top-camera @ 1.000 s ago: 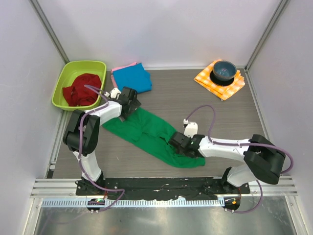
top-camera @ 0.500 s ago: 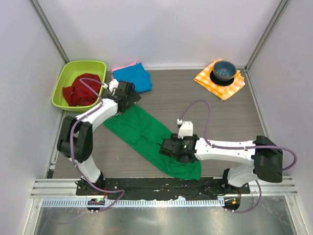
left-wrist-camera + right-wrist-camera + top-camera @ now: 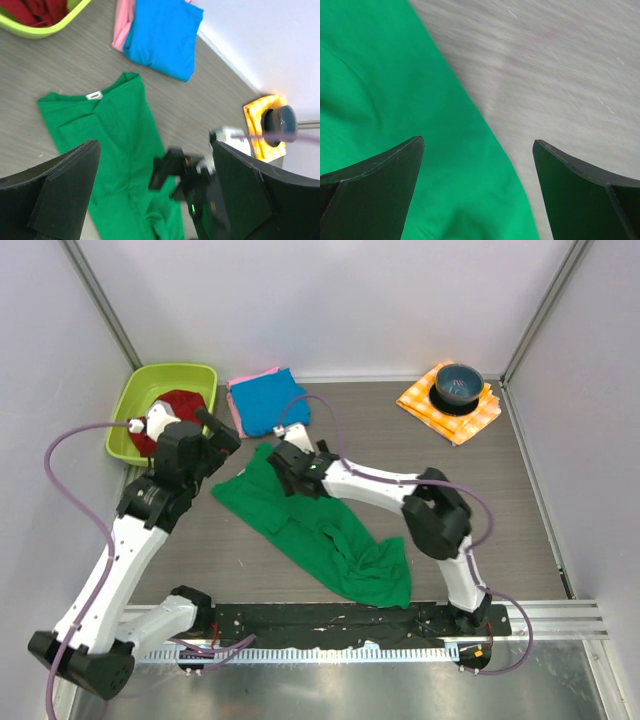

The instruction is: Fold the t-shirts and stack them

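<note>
A bright green t-shirt (image 3: 300,520) lies stretched diagonally across the table, its near end bunched in folds. Its collar and label (image 3: 93,95) show in the left wrist view. A folded blue t-shirt (image 3: 268,400) lies at the back on a pink one (image 3: 236,410). My right gripper (image 3: 283,462) hangs open low over the green t-shirt's far end, straddling its edge (image 3: 470,125) and holding nothing. My left gripper (image 3: 218,432) is raised high to the left of that end, open and empty.
A lime basin (image 3: 140,390) holding a red cloth (image 3: 170,415) stands at the back left. At the back right an orange-and-white checked cloth (image 3: 430,400) carries a dark bowl (image 3: 458,383). White walls close in the table on three sides.
My right gripper travelled from the green t-shirt's near end up to its far end and opened wide. My left arm rose up and away from the collar. The near end is now bunched.
</note>
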`<control>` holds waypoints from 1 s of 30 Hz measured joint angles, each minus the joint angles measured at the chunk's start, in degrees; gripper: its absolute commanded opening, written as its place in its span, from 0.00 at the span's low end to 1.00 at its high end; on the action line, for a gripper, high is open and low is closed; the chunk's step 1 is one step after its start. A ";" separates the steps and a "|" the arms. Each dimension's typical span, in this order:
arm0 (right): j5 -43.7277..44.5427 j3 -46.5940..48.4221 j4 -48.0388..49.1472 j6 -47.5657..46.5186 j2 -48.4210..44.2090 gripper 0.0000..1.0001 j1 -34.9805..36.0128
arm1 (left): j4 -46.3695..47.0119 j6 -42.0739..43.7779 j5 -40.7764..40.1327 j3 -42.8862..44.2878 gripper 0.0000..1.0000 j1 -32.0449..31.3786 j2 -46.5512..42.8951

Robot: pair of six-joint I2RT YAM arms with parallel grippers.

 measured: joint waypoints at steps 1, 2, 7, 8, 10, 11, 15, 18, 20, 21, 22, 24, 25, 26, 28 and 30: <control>-1.01 4.11 0.46 -2.14 4.02 0.97 0.02 | -0.96 0.20 0.04 -0.61 1.00 0.07 -1.51; -2.10 7.43 1.46 -4.07 7.56 0.98 0.11 | -2.29 0.59 0.17 -1.40 1.00 0.11 -3.19; -6.19 17.94 2.29 -9.99 17.42 0.98 0.26 | -8.22 1.66 0.68 -5.60 1.00 0.15 -9.20; -6.82 19.58 2.32 -10.73 18.51 0.98 0.28 | -9.29 2.12 0.63 -6.54 1.00 0.15 -10.38; -7.72 23.19 1.99 -12.02 20.41 0.98 0.35 | -11.23 2.60 0.52 -7.17 1.00 0.15 -11.82; -8.02 24.48 1.99 -12.46 20.98 0.98 0.35 | -11.96 2.86 0.42 -7.21 1.00 0.15 -12.41; -9.35 29.33 1.81 -14.16 23.21 0.98 0.35 | -12.90 3.96 0.13 -7.21 1.00 0.15 -13.51; -9.38 34.32 0.98 -14.97 26.99 0.98 0.35 | -12.96 4.22 0.13 -7.21 1.00 0.15 -13.31; -9.11 38.12 0.20 -15.17 30.56 0.98 0.35 | -12.90 4.26 0.33 -7.43 1.00 0.15 -13.07; -8.96 39.45 -0.39 -15.17 32.24 0.98 0.22 | -12.90 4.28 0.46 -7.61 1.00 0.15 -12.92; -8.66 40.33 0.00 -14.67 33.48 0.98 0.00 | -12.83 4.31 0.48 -7.80 1.00 0.15 -12.74; -8.70 41.48 -0.68 -14.86 33.94 0.98 -0.13 | -12.66 4.37 0.61 -8.44 1.00 0.15 -12.37; -8.79 41.55 -0.79 -14.84 33.99 0.98 -0.26 | -12.63 4.44 0.68 -8.74 1.00 0.15 -12.20; -8.81 41.75 -1.01 -14.84 34.07 0.98 -0.44 | -12.59 4.48 0.79 -9.11 1.00 0.15 -11.98; -8.26 42.10 -1.38 -14.80 34.25 0.98 -0.83 | -12.48 4.66 0.94 -9.49 1.00 0.15 -11.63; -6.56 42.25 -1.97 -14.69 34.36 0.98 -1.36 | -12.35 5.03 0.98 -9.57 1.00 0.15 -11.28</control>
